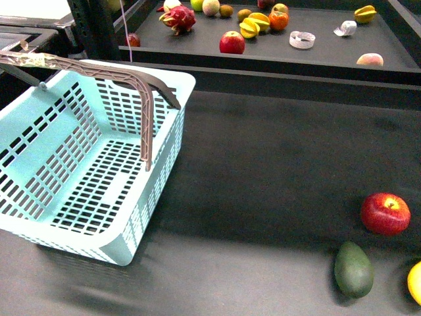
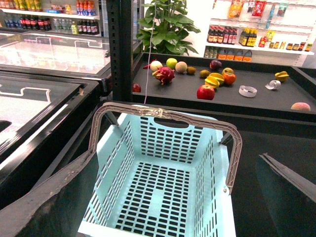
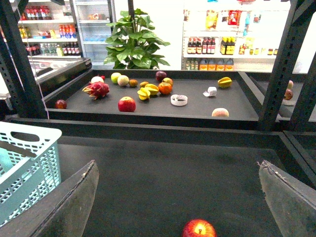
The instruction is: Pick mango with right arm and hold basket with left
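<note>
- Mango [image 1: 416,282]: small, rounded, yellow-orange, smooth skin. Lies at 4 o'clock in the front view, cut off by the frame edge.
- Basket [image 1: 156,197]: large, light turquoise plastic with slotted walls and floor. Stands upright at 9 o'clock, with its grey-brown handle [image 1: 99,68] raised across the opening.

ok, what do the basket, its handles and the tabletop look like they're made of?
Basket: moulded plastic, light turquoise, with a slight sheen; the slotted walls and rounded corners point to it. Handles: probably plastic too, grey-brown and matte, with a plain surface. Tabletop: a dark matte covering, maybe rubber or fabric; it shows no glare, so the material stays uncertain.
</note>
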Controlling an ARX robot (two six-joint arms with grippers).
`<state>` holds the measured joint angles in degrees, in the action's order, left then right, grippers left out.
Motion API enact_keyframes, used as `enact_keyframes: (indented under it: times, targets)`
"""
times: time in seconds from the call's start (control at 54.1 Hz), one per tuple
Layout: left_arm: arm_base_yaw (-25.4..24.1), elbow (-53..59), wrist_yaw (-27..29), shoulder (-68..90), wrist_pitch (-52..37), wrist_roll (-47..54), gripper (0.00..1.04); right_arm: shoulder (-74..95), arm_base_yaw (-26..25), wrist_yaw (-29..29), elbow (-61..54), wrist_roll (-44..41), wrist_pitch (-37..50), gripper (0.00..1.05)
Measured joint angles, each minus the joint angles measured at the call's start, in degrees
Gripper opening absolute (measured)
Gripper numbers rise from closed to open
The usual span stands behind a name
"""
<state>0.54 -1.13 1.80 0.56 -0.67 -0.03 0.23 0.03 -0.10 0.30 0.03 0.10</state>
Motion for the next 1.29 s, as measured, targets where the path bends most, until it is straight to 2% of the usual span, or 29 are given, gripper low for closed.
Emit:
enact_keyframes:
  times: [0.074, 0.111, 0.166, 0.203, 0.314, 0.462, 0.832, 0.999, 1.017, 1.295]
  targets:
    - [6.9, 0.3, 20.4, 7.7, -13.6, 2.2, 0.99, 0.0, 0.0, 0.0, 0.0, 0.0, 0.0, 0.97]
    - [9.6, 0.3, 28.5, 14.4, -22.3, 2.4, 0.99, 0.0, 0.0, 0.0, 0.0, 0.0, 0.0, 0.97]
    - [10.2, 0.1, 34.4, 23.8, -31.8, 1.4, 0.99, 0.0, 0.0, 0.0, 0.0, 0.0, 0.0, 0.97]
    - [10.0, 0.0, 35.4, 30.6, -37.0, -0.1, 0.99, 0.0, 0.0, 0.0, 0.0, 0.0, 0.0, 0.97]
    - [10.1, -1.2, 33.3, 49.3, -46.7, -5.1, 0.99, 0.0, 0.0, 0.0, 0.0, 0.0, 0.0, 0.97]
    - [9.9, -7.2, 30.7, 65.2, -49.4, -11.3, 0.99, 0.0, 0.0, 0.0, 0.0, 0.0, 0.0, 0.97]
    - [10.2, -25.7, 26.1, 86.9, -42.5, -35.9, 0.99, 0.0, 0.0, 0.0, 0.0, 0.0, 0.0, 0.97]
    - [10.9, -31.3, 24.9, 93.5, -41.9, -43.6, 0.99, 0.0, 0.0, 0.0, 0.0, 0.0, 0.0, 0.97]
    - [11.6, -50.9, 18.5, 112.2, -35.6, -54.7, 0.99, 0.0, 0.0, 0.0, 0.0, 0.0, 0.0, 0.97]
    - [9.4, -57.8, 17.7, 119.0, -34.7, -58.0, 0.99, 0.0, 0.0, 0.0, 0.0, 0.0, 0.0, 0.97]
